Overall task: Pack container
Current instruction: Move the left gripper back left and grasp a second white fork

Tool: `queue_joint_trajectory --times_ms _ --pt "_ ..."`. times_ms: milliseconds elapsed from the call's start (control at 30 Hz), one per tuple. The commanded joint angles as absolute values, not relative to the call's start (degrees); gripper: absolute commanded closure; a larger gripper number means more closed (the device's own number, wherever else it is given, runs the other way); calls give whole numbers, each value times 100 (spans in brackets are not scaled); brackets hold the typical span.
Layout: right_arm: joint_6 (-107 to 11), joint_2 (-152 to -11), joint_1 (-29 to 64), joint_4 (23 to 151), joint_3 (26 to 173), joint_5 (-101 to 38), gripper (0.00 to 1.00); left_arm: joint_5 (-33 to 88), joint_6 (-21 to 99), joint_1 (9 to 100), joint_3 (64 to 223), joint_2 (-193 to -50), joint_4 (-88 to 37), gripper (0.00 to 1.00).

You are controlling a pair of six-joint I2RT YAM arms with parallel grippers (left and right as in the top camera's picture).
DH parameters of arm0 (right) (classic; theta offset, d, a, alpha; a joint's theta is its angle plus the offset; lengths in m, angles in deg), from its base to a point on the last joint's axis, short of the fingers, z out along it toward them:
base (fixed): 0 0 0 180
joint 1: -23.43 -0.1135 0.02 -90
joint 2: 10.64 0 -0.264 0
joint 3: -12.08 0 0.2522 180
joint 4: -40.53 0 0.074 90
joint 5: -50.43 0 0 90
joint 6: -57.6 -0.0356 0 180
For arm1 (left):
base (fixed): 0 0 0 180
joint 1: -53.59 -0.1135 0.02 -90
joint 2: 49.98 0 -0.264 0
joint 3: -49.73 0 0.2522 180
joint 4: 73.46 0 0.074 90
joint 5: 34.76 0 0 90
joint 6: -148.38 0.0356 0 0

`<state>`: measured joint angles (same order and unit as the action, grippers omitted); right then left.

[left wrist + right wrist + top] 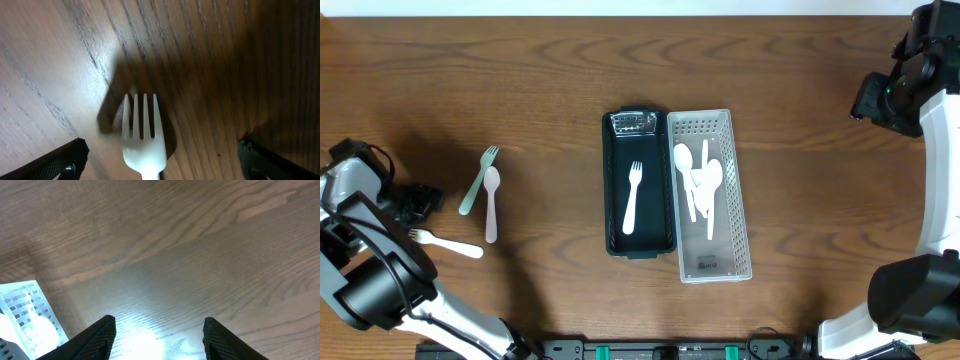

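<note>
A dark container [616, 150] stands at the table's middle with a white fork [632, 196] lying in it. Beside it on the right is a white perforated basket [740, 200] holding white spoons [705, 180]. At the left lie a green fork [478, 180], a pale spoon [491, 205] and another white fork [448, 243]. My left gripper [418, 203] is open just above that fork. In the left wrist view the fork's tines [142, 135] lie between the jaws [160, 162], which do not touch them. My right gripper [868, 100] is open and empty [157, 330] at the far right.
The wooden table [550, 80] carries everything. A corner of the white basket [25, 310] shows at the left of the right wrist view. Bare wood lies under the right gripper.
</note>
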<state>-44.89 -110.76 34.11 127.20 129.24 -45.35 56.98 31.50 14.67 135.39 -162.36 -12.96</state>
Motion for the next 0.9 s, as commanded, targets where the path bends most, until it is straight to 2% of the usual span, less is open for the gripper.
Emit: queue_joint_trajectory --times_ms 0,100,133,300,367,700,867 --pt "-4406 -11073 3420 12735 12911 -4513 41 5670 3286 1476 13170 -16348 -1381 2" --pt "-4406 -11073 3420 12735 12911 -4515 40 5670 3284 1476 12988 -16348 -1501 0" --pt "-4406 -11073 3420 12735 12911 -4513 40 5670 3284 1476 12938 -16348 -1508 2" --pt "-4404 -11073 3420 12735 12911 -4513 40 5670 3284 1476 12831 -16348 -1480 27" --pt "-4406 -11073 3420 12735 12911 -4513 40 5670 3284 1476 12831 -16348 -1458 33" --pt "-4406 -11073 3420 12735 12911 -4513 40 5672 3284 1476 12831 -16348 -1396 53" --pt "-4406 -11073 3420 12737 12911 -4513 39 5672 3284 1476 12831 -16348 -1401 59"
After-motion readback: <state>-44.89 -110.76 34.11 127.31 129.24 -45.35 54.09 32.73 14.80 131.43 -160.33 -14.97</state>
